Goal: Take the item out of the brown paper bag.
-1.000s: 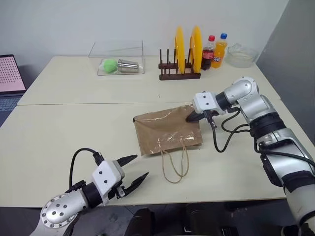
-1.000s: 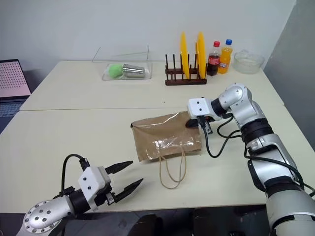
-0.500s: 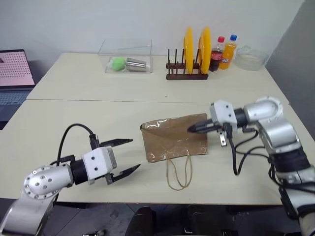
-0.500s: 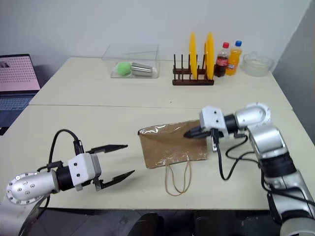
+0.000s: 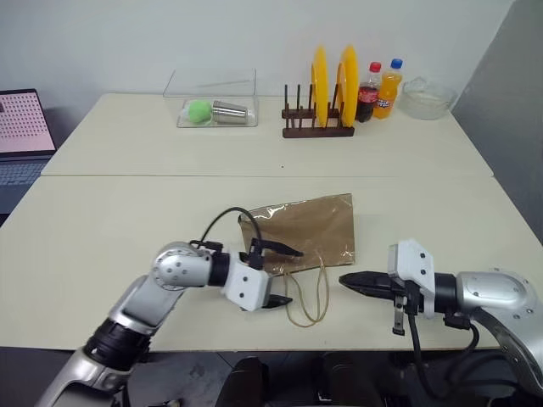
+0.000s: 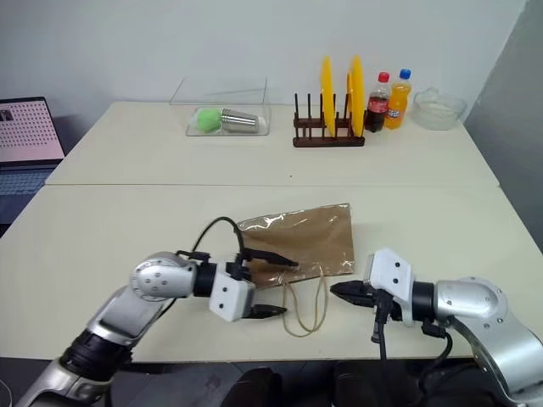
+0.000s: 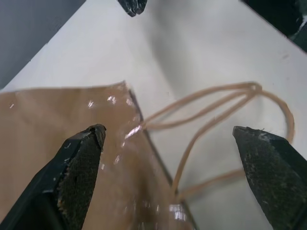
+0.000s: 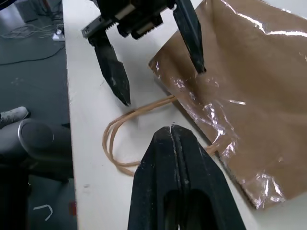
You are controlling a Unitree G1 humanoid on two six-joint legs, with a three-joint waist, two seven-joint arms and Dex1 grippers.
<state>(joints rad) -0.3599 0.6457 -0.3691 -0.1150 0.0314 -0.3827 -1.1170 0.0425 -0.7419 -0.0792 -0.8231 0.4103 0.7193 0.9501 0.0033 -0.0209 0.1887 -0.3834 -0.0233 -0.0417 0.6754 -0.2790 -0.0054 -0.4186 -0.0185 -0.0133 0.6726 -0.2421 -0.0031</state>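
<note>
As it lies flat mid-bench, the brown paper bag looks light, crinkly; take its mouth edge by the cord handles. Left claw spread there; right claw pressed together nearby.

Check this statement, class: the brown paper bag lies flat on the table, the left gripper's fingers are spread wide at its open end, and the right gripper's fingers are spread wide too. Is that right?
Not quite. The right gripper has its fingers pressed together, as the right wrist view shows. The rest holds: the brown paper bag lies flat on the table, and the left gripper is spread wide at its open end.
</note>
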